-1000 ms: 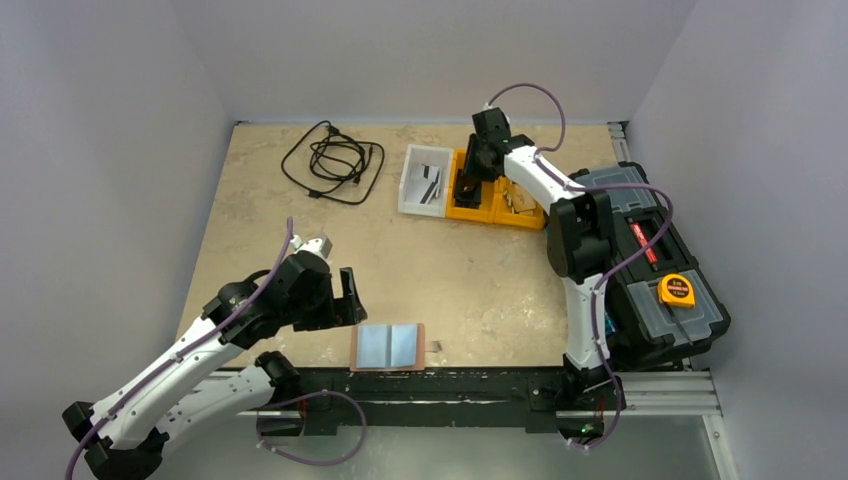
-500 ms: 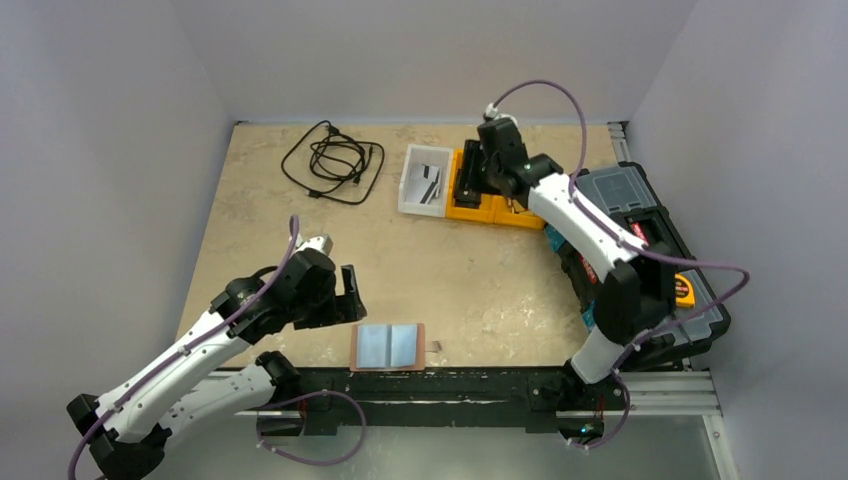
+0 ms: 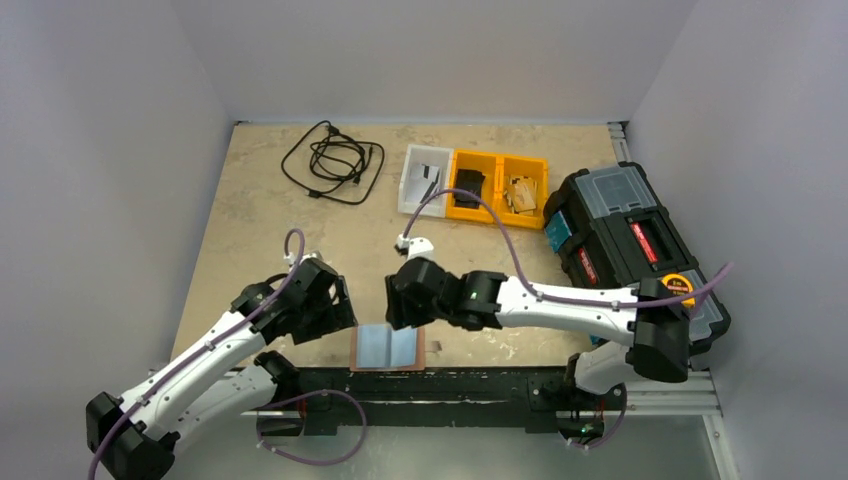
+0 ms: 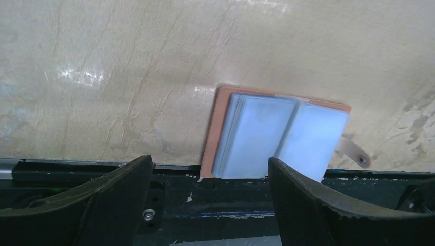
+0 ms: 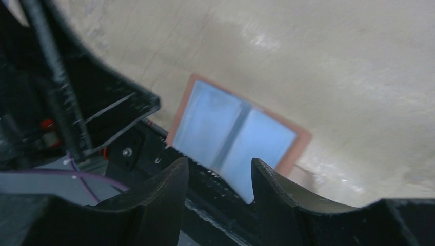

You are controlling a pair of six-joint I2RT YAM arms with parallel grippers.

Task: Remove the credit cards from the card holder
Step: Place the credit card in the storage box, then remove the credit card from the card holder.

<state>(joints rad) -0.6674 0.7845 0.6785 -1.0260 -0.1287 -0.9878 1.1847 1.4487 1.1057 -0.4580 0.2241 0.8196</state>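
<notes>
At the near edge of the table (image 3: 480, 270): card holder (image 3: 421, 350), reddish-brown, spread open and flat, reaching over the black rail (image 3: 470, 382) on the near side. Inside, credit cards (image 3: 376, 346), light blue, tucked into two side-by-side pockets, not yet out; number impossible to tell. Off the holder's right side, a small strap tab (image 4: 354, 152) with a snap, flat on the table.

Just beside the holder's left edge and apart from it, left gripper (image 3: 340, 305). Jaws spread wide, nothing between them; cards framed in the gap from the left wrist view. Over the holder's far edge, above the right-hand pocket, right gripper (image 3: 405, 318). Jaws parted by a narrower gap, gripping nothing. No contact with the cards, well below the jaws in the blurred right wrist view.

Farther back, white tray (image 3: 412, 200) with a few dark and grey pieces. Touching it on the right, yellow trays (image 3: 497, 218): black block (image 3: 467, 186) in the left compartment, tan pieces (image 3: 520, 192) in the right. Along the right side, black toolbox (image 3: 630, 250), yellow tape measure (image 3: 678, 290) on top at its near end. Far left, coiled black cable (image 3: 335, 160), loose on the table.
</notes>
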